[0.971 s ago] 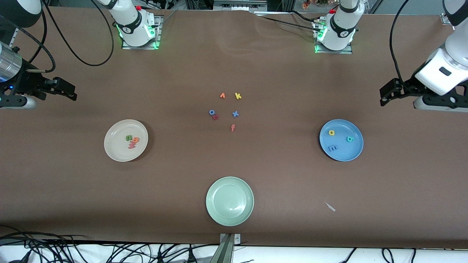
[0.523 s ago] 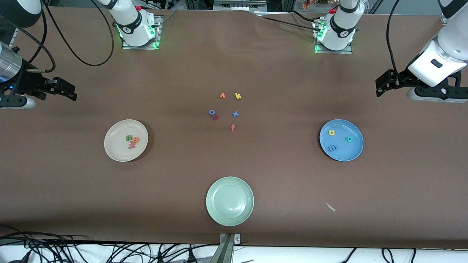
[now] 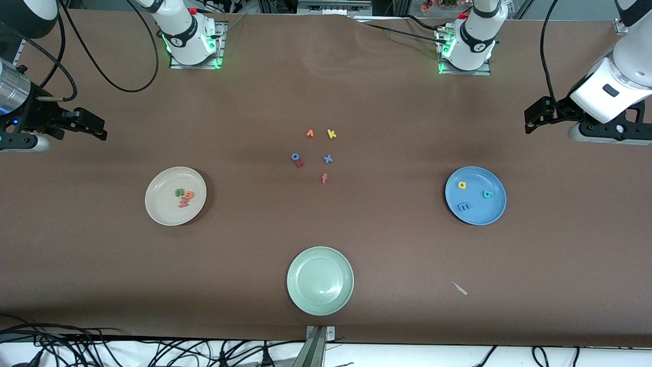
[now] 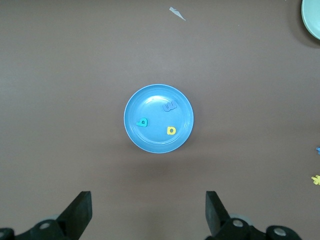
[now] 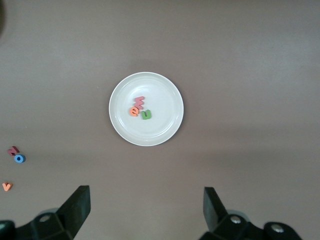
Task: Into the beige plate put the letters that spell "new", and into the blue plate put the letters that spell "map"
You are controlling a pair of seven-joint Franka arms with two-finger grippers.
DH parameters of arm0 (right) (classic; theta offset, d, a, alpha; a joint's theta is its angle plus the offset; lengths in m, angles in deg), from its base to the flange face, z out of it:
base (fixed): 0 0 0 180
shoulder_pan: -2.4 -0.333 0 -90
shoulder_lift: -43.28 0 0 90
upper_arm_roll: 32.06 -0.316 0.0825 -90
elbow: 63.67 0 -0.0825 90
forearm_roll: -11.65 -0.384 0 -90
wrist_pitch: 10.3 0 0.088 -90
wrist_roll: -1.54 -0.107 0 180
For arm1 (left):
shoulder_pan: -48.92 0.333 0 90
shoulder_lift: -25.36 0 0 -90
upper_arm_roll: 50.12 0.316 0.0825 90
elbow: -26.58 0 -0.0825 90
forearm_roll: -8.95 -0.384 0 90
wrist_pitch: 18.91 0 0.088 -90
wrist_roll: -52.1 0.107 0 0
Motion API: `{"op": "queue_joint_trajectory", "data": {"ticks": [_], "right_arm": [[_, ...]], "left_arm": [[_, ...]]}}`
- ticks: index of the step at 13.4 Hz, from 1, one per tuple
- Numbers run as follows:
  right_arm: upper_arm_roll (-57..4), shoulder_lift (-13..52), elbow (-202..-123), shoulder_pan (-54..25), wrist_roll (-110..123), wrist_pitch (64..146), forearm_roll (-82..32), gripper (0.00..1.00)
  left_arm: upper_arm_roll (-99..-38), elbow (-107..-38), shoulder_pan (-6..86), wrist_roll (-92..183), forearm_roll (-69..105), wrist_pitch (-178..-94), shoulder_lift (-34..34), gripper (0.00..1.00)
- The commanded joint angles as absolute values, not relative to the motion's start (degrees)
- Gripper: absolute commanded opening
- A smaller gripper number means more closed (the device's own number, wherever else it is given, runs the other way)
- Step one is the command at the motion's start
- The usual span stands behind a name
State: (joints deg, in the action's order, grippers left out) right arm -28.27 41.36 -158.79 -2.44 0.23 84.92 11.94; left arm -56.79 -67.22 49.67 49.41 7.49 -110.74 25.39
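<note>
Brown table (image 3: 356, 92) lies bare around us, both grippers (image 4: 147, 212) (image 5: 145, 210) wide open and empty, high above the filled beige plate (image 3: 158, 211) and blue plate (image 3: 496, 211).

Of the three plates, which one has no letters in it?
The pale green plate, the one nearest the front camera. The beige plate and the blue plate each hold three letters.

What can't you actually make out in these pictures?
- Front view: the red letter touching the blue "o" is too small to read.
- Left wrist view: the pale green plate and two loose letters are cut off by the edge.
- Front view: the orange "e" and salmon "w" overlap in the beige plate, blurring their outlines.
</note>
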Motion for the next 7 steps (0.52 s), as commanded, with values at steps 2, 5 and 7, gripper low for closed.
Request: {"op": "queue_joint_trajectory", "data": {"ticks": [2,5,7], "right_arm": [[-28.37,41.08,-157.98,-2.08,0.31,84.62,11.12,1.0],[-28.37,41.08,-157.89,-2.08,0.31,84.62,11.03,1.0],[-28.37,41.08,-157.98,-2.08,0.31,84.71,11.03,1.0]], "left_arm": [[-56.54,-65.0,49.71,49.64,8.51,-108.73,24.31,1.0],[-56.54,-65.0,49.88,49.73,8.77,-108.64,24.22,1.0],[-56.54,-65.0,49.97,49.73,8.86,-108.38,24.31,1.0]]}}
